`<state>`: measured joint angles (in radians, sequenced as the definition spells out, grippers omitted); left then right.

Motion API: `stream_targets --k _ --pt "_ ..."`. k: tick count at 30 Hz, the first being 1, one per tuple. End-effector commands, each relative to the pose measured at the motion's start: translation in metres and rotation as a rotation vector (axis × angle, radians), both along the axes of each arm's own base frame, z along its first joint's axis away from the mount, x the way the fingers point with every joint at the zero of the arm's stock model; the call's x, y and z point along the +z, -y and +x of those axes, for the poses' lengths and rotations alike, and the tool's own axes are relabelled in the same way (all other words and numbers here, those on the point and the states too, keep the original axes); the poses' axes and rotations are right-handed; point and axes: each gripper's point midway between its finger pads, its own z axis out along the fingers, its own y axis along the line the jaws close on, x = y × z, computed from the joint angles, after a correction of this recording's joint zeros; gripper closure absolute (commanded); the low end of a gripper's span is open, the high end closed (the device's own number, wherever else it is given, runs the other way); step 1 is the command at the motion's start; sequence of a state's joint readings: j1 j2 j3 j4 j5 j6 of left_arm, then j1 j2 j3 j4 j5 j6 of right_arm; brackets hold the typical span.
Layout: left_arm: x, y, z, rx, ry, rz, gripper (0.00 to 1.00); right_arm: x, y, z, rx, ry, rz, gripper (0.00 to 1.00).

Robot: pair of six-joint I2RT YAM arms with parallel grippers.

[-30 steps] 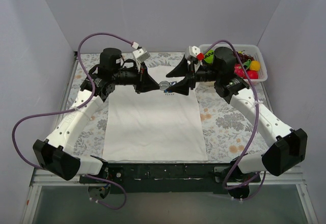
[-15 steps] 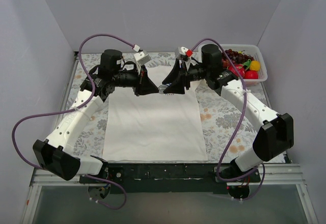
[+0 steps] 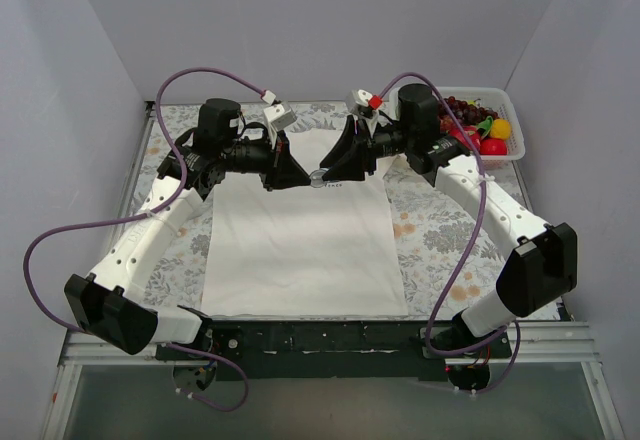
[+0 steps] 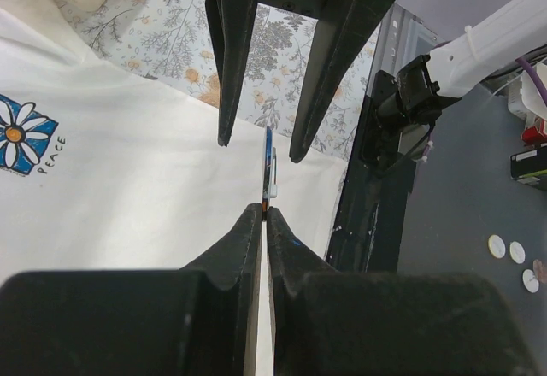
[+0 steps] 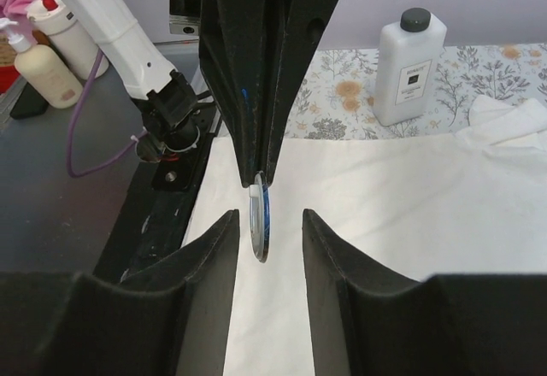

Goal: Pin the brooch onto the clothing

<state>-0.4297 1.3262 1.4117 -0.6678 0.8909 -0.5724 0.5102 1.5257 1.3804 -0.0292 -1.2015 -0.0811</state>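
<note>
The white T-shirt (image 3: 300, 250) lies flat on the table, and its flower print (image 4: 17, 132) shows in the left wrist view. My left gripper (image 3: 298, 174) (image 4: 264, 209) is shut on the rim of the brooch (image 4: 269, 167), holding it on edge above the shirt's chest. My right gripper (image 3: 328, 172) (image 5: 269, 215) is open and faces the left one. Its fingers (image 5: 218, 248) stand on either side of the brooch (image 5: 259, 222) without touching it. In the top view the brooch (image 3: 316, 176) is a small spot between the two grippers.
A white basket (image 3: 510, 120) of toy fruit stands at the back right. A white bottle with a dark cap (image 5: 410, 68) stands on the floral tablecloth (image 3: 440, 230) beyond the shirt's far sleeve. Two more bottles (image 5: 51, 51) stand off the table.
My right gripper has turned a little beside the left gripper. Its open fingers now straddle the brooch. The left arm has hardly moved.
</note>
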Motion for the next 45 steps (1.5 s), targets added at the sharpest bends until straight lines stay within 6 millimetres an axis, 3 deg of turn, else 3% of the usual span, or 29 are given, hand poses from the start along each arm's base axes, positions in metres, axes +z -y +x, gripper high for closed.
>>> stream_targets --k 1,6,9,10,14,16,19,20,21,22,26,30,35,39,45 --pt "0.012 0.002 -0.006 -0.032 0.024 -0.019 1.00 0.019 0.000 -0.003 0.033 0.019 0.027 0.59" --pt "0.012 0.005 -0.008 -0.045 0.013 -0.025 1.00 0.017 -0.001 0.000 0.041 -0.004 0.022 0.66" --pt "0.013 0.006 -0.006 -0.036 0.013 -0.024 1.00 0.015 -0.002 0.000 0.052 -0.014 0.019 0.81" --pt "0.015 0.006 -0.006 -0.034 0.016 -0.026 1.00 0.015 -0.001 -0.001 0.056 -0.009 0.021 0.97" --pt "0.021 0.004 -0.001 0.000 0.046 -0.033 0.99 0.017 0.001 -0.006 0.070 0.009 0.037 0.99" --pt "0.025 0.004 0.003 0.026 0.059 -0.043 0.92 0.019 0.002 -0.007 0.058 0.028 0.044 0.99" --pt "0.034 0.004 0.014 0.081 0.105 -0.064 0.65 0.024 0.003 -0.005 0.014 0.070 0.066 0.99" --pt "0.035 0.003 0.015 0.108 0.099 -0.075 0.47 0.027 0.004 -0.004 -0.020 0.055 0.070 0.99" --pt "0.042 0.003 0.019 0.123 0.132 -0.091 0.40 0.019 0.004 -0.005 -0.035 0.036 0.067 0.99" --pt "0.044 0.002 0.021 0.140 0.139 -0.101 0.36 0.035 0.006 -0.008 -0.044 0.111 0.120 0.99" --pt "0.064 -0.001 0.026 0.218 0.187 -0.181 0.27 0.050 0.016 -0.013 -0.144 0.155 0.246 0.99" --pt "0.082 0.002 0.025 0.209 0.234 -0.260 0.18 0.074 0.036 -0.032 -0.221 0.161 0.430 0.99" --pt "0.099 0.016 -0.003 0.011 0.250 -0.366 0.14 0.094 0.056 -0.042 -0.284 0.150 0.620 0.99" --pt "0.096 0.022 -0.024 -0.136 0.222 -0.403 0.19 0.103 0.068 -0.043 -0.308 0.102 0.708 0.99" --pt "0.089 0.026 -0.019 -0.137 0.145 -0.409 0.31 0.107 0.071 -0.043 -0.281 0.071 0.722 0.99"
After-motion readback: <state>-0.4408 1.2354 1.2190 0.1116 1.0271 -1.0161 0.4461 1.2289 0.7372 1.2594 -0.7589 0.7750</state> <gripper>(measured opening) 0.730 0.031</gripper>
